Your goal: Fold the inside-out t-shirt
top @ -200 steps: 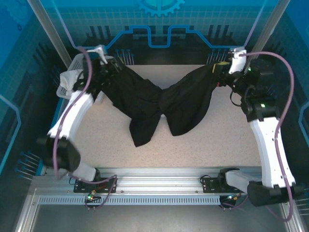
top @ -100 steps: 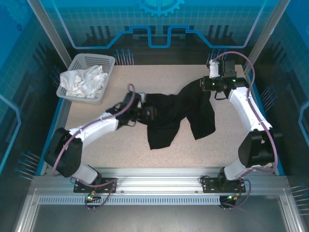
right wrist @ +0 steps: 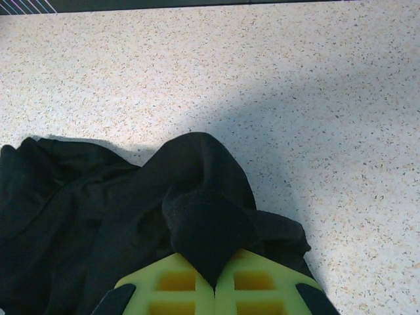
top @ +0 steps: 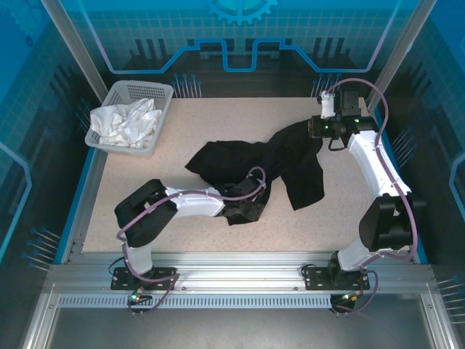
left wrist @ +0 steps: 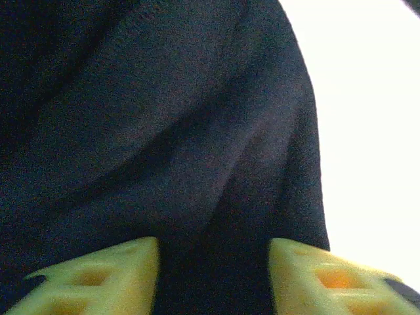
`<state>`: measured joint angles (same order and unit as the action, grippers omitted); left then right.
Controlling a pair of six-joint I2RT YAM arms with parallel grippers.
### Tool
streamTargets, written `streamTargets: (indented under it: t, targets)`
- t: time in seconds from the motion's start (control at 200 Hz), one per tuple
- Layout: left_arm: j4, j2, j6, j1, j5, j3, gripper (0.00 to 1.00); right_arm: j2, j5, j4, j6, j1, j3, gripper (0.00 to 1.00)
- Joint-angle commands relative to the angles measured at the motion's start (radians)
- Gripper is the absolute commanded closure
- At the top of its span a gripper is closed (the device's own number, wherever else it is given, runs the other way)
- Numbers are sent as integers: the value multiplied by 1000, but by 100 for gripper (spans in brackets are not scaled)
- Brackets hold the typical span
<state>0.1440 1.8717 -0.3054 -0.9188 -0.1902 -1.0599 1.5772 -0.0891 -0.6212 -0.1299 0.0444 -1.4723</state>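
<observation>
Spreading, not folding yet (no flat panel anywhere to fold). Seeing the inside-out t-shirt bunched in a dark heap mid-bench, stretched from the centre toward the far-right corner, with a lobe trailing toward the near edge. No print visible.

Reading the right gripper as clamped tight on a peak of black fabric, holding that end well above the bench near the far-right corner. Finding the left gripper low at the heap's near edge, fingers partly apart with cloth filling the gap. Can't tell whether pinched or merely pressed in.

Next, as a judgement: confirm a real left grip on a hem or shoulder, then draw both ends apart along the bench and lay flat. Needs a matching corner, not a random fold. Can't sort hem from sleeve in this bunching.

Room: bare bench left of the heap and along the near edge, probably enough for a full layout. Far-left corner taken by the basket of white cloth, so keep any sweep short of it. Little slack toward the right edge beside the right arm, so best to stretch leftward.
</observation>
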Motion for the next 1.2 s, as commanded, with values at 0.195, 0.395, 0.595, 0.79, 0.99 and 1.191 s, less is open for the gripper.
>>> streamTargets:
  t: [0.195, 0.395, 0.595, 0.79, 0.99, 1.191]
  targets:
    - [152, -328, 51, 197, -166, 46, 100, -123, -205, -19, -55, -73, -69, 100]
    - [78, -542, -6, 539, -97, -2, 100, -257, -400, 47, -159, -60, -45, 100]
    - [88, -382, 7, 715, -113, -191, 100, -274, -547, 81, -260, -39, -34, 100]
    - [94, -312, -23, 812, -25, -299, 100, -251, -502, 13, -216, -41, -112, 100]
    - [90, -388, -77, 835, 168, -407, 100, -228, -350, -50, -142, -41, -308, 100]
    - [35, -343, -167, 777, 355, -591, 100, -148, -191, -92, -61, -41, -584, 100]
